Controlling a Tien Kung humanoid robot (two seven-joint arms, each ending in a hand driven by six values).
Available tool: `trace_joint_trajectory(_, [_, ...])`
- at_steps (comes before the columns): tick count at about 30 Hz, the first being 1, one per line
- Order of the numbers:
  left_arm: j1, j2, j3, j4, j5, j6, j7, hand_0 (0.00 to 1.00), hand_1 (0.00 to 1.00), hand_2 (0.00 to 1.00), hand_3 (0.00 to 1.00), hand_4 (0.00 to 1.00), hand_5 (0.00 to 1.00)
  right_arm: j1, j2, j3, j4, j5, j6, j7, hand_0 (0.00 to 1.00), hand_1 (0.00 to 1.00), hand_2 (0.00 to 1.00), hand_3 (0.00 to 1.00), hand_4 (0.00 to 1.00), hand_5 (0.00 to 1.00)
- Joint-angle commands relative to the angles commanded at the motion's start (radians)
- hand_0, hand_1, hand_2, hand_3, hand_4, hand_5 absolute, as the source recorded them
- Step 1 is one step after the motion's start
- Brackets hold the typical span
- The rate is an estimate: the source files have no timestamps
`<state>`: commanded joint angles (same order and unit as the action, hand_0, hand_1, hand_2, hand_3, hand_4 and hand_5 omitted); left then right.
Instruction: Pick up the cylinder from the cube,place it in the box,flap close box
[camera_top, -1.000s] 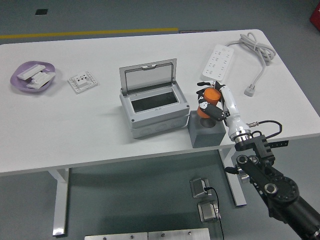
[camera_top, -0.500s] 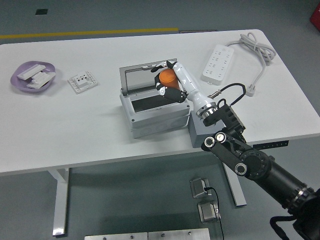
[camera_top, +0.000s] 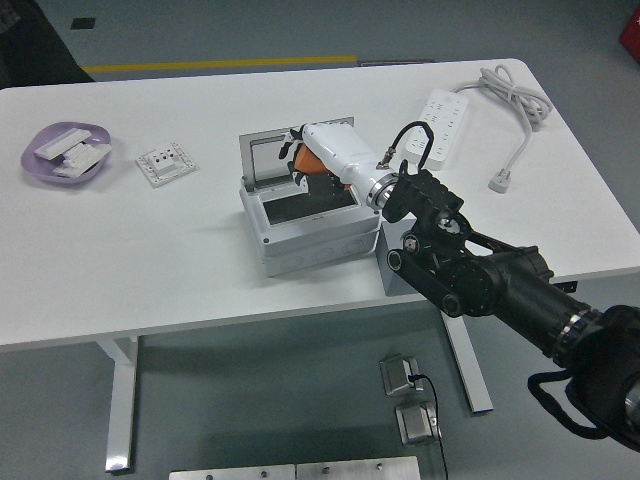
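Far left of the white worktop (camera_top: 150, 260) I see a purple shallow dish (camera_top: 66, 150) holding small white parts, then a small white square socket plate (camera_top: 164, 163); neither matters here. Mid-worktop is the grey plastic junction box (camera_top: 305, 225), its clear-windowed hinged lid (camera_top: 268, 160) standing upright at the back. My right robot hand (camera_top: 310, 165) is over the box opening, fingers wrapped around the orange cylinder (camera_top: 303, 157), which is mostly hidden and not yet down inside. The dark grey cube (camera_top: 392, 268) just right of the box is largely covered by the arm. White power strip (camera_top: 440, 123) far right. I judge we're on the placing step; next I need to lower, let go in the cavity, then swing the lid down.
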<state>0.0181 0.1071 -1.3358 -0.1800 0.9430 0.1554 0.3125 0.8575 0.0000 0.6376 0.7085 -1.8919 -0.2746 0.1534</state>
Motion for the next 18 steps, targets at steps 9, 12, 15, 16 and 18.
trace_joint_trajectory(9, [-0.01, 0.001, -0.003, 0.0, 0.006, 0.0, -0.001, 0.647, 0.558, 0.525, 0.615, 0.596, 0.171, 0.007, 0.0, -0.064, -0.022, 0.038, -0.006, 0.03, 0.144, 0.247, 0.443, 0.554, 0.002, 0.002])
trace_joint_trajectory(12, [-0.015, 0.001, -0.005, 0.0, 0.01, 0.0, -0.001, 0.647, 0.558, 0.525, 0.615, 0.596, 0.171, 0.007, 0.0, -0.07, -0.028, 0.042, -0.008, 0.038, 0.144, 0.247, 0.443, 0.554, 0.002, 0.002])
trace_joint_trajectory(15, [-0.018, 0.002, -0.006, 0.0, 0.011, 0.0, -0.001, 0.647, 0.557, 0.525, 0.615, 0.596, 0.17, 0.009, 0.0, -0.074, -0.031, 0.027, -0.016, 0.036, 0.166, 0.273, 0.463, 0.581, 0.002, 0.002])
trace_joint_trajectory(16, [-0.019, 0.002, -0.007, 0.0, 0.012, 0.0, -0.001, 0.647, 0.557, 0.525, 0.615, 0.596, 0.17, 0.009, 0.0, -0.076, -0.031, 0.023, -0.017, 0.035, 0.166, 0.273, 0.463, 0.581, 0.002, 0.002])
trace_joint_trajectory(18, [-0.022, 0.003, -0.007, 0.0, 0.013, 0.0, -0.001, 0.647, 0.557, 0.525, 0.615, 0.596, 0.17, 0.011, 0.0, -0.085, -0.034, 0.009, -0.013, 0.031, 0.166, 0.273, 0.463, 0.581, 0.002, 0.002])
